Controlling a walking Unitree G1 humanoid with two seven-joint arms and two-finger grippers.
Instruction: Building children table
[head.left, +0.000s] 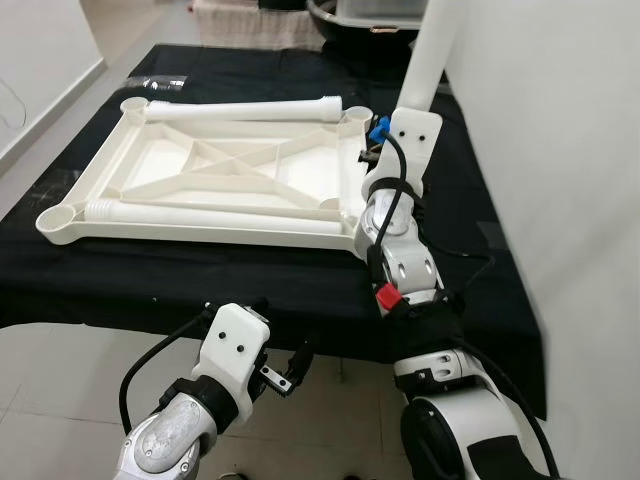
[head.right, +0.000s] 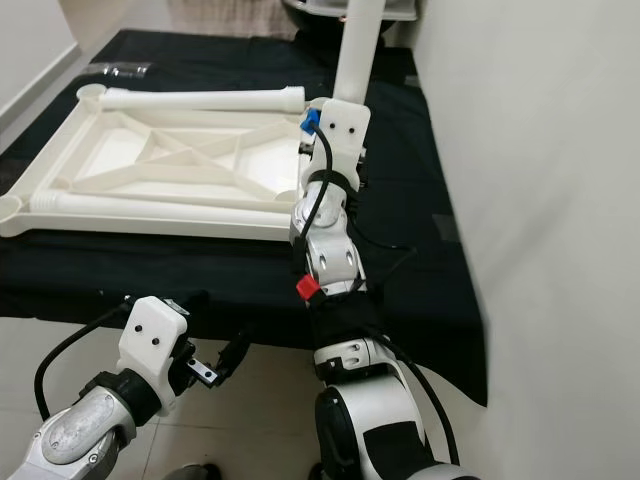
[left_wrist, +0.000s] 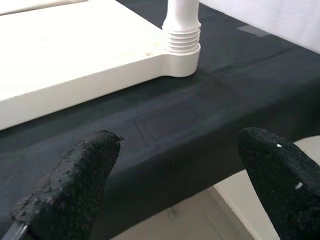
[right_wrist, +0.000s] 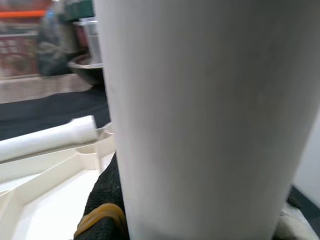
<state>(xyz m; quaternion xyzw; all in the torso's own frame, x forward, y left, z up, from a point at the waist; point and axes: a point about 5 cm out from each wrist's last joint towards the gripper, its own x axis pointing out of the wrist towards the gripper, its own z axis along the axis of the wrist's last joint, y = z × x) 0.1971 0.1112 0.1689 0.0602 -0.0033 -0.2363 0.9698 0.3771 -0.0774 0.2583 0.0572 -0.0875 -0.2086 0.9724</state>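
Observation:
A white plastic tabletop (head.left: 230, 165) lies upside down on the black-covered table (head.left: 470, 200). One white leg (head.left: 432, 50) stands upright in the near right corner socket (left_wrist: 182, 52), and my right gripper (head.left: 378, 150) is shut around its lower part; a black finger (right_wrist: 102, 200) presses against the leg (right_wrist: 200, 120). Two more legs lie flat on the tabletop, one along the far edge (head.left: 250, 108) and one along the near edge (head.left: 220, 217). My left gripper (head.left: 285, 375) hangs open in front of the table's near edge with nothing between its fingers (left_wrist: 70, 185).
A white wall (head.left: 560, 150) runs close along the table's right side. A dark basin (head.left: 350, 25) and other clutter sit beyond the far end. Clear plastic wrap (head.left: 155, 82) lies at the far left. Pale floor tiles (head.left: 60, 390) show in front.

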